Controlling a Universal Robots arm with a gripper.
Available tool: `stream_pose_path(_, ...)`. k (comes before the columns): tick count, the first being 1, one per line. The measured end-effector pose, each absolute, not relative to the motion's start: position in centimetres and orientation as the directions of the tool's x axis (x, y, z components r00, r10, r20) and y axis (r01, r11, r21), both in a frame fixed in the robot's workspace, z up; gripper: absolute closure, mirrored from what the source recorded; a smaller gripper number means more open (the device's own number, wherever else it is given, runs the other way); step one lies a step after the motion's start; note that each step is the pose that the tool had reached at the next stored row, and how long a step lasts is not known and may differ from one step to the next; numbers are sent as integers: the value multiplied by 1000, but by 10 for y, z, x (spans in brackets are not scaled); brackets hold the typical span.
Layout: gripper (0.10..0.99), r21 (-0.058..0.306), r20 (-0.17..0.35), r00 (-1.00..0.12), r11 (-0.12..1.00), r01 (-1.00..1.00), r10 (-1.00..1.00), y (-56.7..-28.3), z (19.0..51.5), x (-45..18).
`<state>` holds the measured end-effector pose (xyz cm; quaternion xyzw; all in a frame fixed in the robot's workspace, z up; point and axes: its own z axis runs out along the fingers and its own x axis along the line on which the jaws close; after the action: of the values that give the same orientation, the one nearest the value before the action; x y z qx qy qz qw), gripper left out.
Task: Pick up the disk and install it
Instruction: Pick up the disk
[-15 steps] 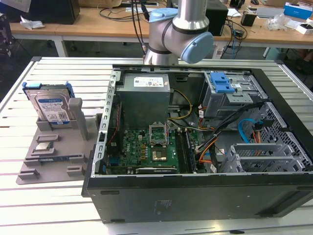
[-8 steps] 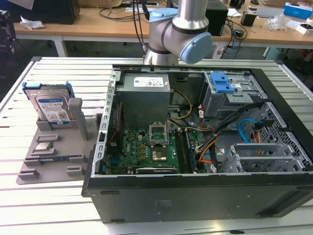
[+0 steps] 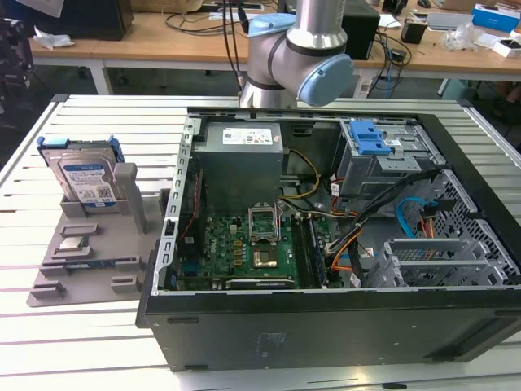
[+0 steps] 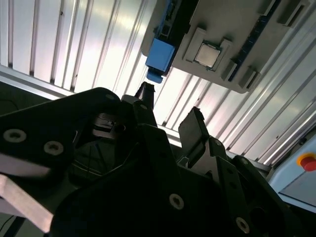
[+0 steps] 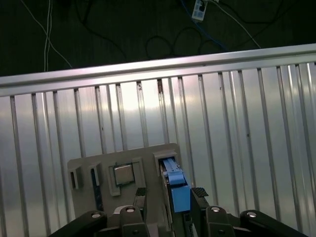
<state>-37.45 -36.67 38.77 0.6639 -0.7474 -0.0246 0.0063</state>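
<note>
On the desk [image 3: 81, 342], the disk [image 3: 84, 175] stands on edge in a grey holder [image 3: 122, 244] beside the computer case [image 3: 326, 330]. Likely stiff, dense and shock-sensitive, it suits a pinch across its blue bracket [image 5: 180, 197]; the tool [image 5: 170, 192] hangs open and empty above.

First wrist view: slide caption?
Open gripper hovering over the blue-framed disk standing in its grey holder, CPU chip alongside.
</note>
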Motion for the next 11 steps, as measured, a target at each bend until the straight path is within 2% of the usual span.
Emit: stream_pose_path(11,608,45,-23,-118,117,-992,-993,-366,379,-372)
